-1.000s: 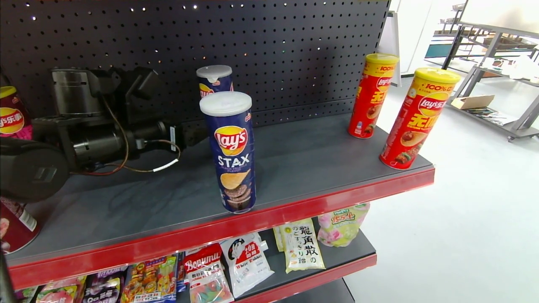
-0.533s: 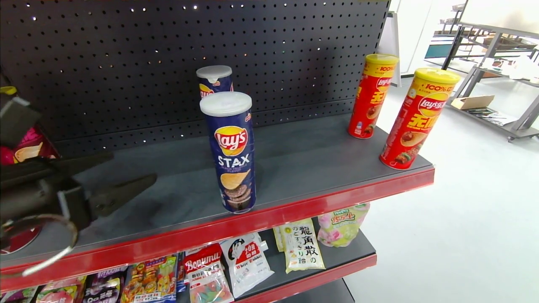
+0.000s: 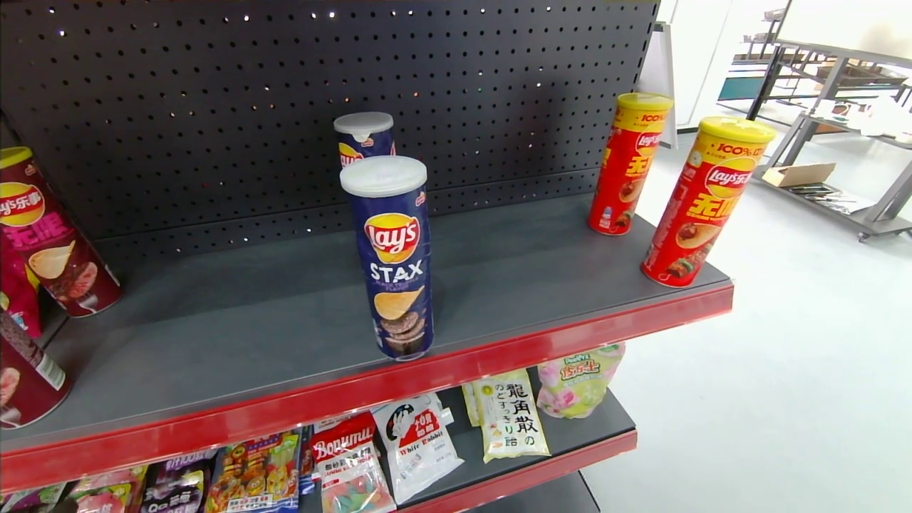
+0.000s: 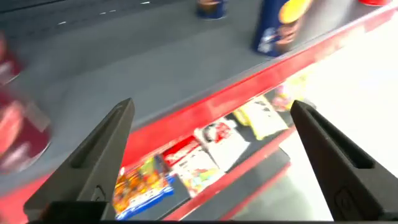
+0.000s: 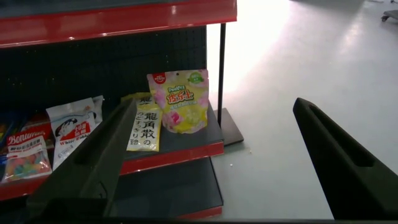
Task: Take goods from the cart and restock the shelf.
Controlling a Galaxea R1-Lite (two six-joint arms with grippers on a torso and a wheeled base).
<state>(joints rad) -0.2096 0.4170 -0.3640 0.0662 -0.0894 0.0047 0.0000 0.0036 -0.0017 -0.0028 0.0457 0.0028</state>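
A tall blue chip can (image 3: pixel 390 256) stands near the front edge of the grey shelf (image 3: pixel 235 320), with a second blue can (image 3: pixel 363 137) behind it by the pegboard. My left gripper (image 4: pixel 211 104) hangs open and holds nothing, just outside the shelf's red front edge (image 4: pixel 205 102); the blue can (image 4: pixel 277 28) is farther off on the shelf. Lower down, my right gripper (image 5: pixel 212 106) is open and holds nothing, facing the lower shelves (image 5: pixel 168 158) of snack bags.
Two red chip cans (image 3: pixel 630 162) (image 3: pixel 705 203) stand at the shelf's right end and maroon cans (image 3: pixel 50 235) at its left end. Bare shelf lies between the maroon cans and the blue cans. Snack bags (image 3: pixel 420 445) fill the lower shelf. Open floor (image 3: pixel 784 356) lies to the right.
My left arm has drawn back off the shelf to the left and out of the head view, its gripper open. The maroon cans at the left are uncovered. The blue cans have not moved.
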